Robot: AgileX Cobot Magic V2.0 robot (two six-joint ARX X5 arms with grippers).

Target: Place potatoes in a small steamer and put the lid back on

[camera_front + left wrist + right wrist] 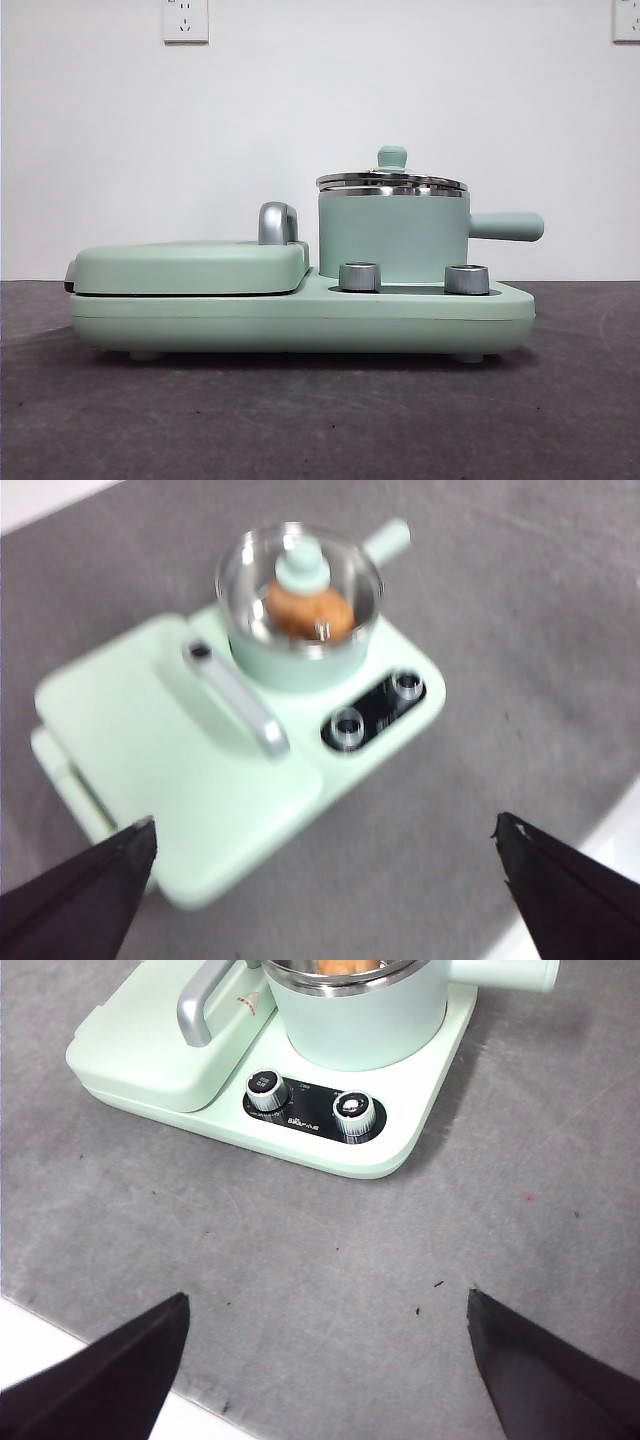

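Lid flush on steamer rim.

The front view looks level and near at the steamer; both wrist views look down, sharing it.

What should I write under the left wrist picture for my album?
Potato tucked inside the small steamer, glass lid back on, left gripper open above the table.
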